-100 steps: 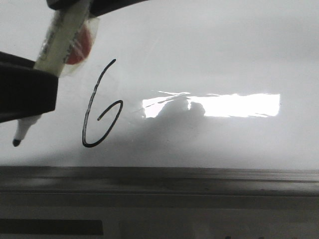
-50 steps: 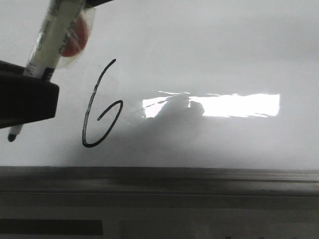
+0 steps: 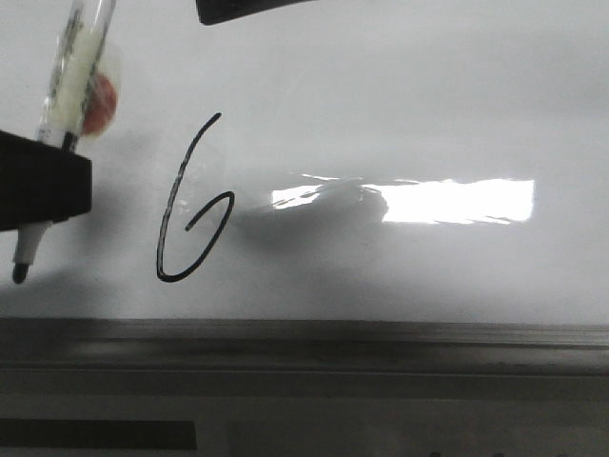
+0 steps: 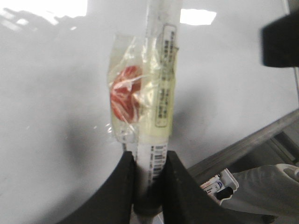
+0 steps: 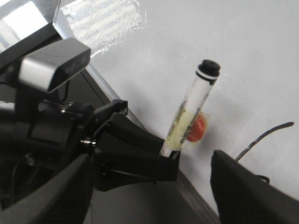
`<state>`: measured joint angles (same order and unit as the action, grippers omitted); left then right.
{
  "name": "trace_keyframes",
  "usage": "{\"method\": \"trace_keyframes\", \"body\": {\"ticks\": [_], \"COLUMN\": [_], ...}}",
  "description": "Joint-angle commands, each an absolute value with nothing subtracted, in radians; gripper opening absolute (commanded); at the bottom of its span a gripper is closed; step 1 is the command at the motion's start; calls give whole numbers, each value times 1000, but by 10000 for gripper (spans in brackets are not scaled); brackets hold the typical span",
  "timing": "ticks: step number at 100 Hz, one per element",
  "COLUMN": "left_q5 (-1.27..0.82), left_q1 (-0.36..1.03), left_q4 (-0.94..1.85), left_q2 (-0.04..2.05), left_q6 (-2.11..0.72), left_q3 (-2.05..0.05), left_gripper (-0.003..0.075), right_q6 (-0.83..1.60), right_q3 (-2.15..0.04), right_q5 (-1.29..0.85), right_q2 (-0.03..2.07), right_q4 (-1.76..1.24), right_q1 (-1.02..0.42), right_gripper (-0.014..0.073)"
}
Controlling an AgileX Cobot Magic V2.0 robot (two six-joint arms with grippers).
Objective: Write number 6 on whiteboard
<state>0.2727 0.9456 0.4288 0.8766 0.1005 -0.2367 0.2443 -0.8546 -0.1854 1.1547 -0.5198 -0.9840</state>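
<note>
Smearing is my main worry now: the number 6 [image 3: 193,202] looks complete on the whiteboard [image 3: 409,105], a thin black slanted stroke with a small open loop, and the ink may not be dry. My left fingers [image 4: 148,184] are clenched around the marker [image 3: 59,124], which stands nearly upright to the left of the 6, tip down and uncapped; whether that tip touches the board I cannot tell. If I drag the arm sideways toward the 6 without lifting, I judge the tip could leave a stray line or wipe the loop. The marker is a slim pale cylinder with a dark felt tip, wrapped in crinkled clear tape that holds a small red blob [image 4: 125,93] against its barrel; that smooth tape could let it slip or twist in the hard black fingers. The right fingers [image 5: 149,196] are spread wide and hold nothing, near the 6 in the right wrist view, so a careless move there could brush it too. The board is glossy, pale grey, faintly smudged, with bright glare to the right of the 6 and a grey metal rail [image 3: 304,338] below it.
</note>
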Motion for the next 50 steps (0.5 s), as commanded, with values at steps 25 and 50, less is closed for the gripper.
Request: {"method": "trace_keyframes", "body": {"ticks": [25, 50], "left_q5": [430, 450], "left_q1": [948, 948], "left_q4": [581, 606], "left_q2": [1002, 1019], "left_q6": [110, 110], "left_q3": [-265, -265], "left_gripper": [-20, -20], "right_q6": [255, 255], "right_q3": [-888, -888], "right_q5": [-123, -123], "right_q2": [1135, 1135], "right_q4": [-520, -520], "right_q1": [-983, -983], "right_gripper": [447, 447]}}
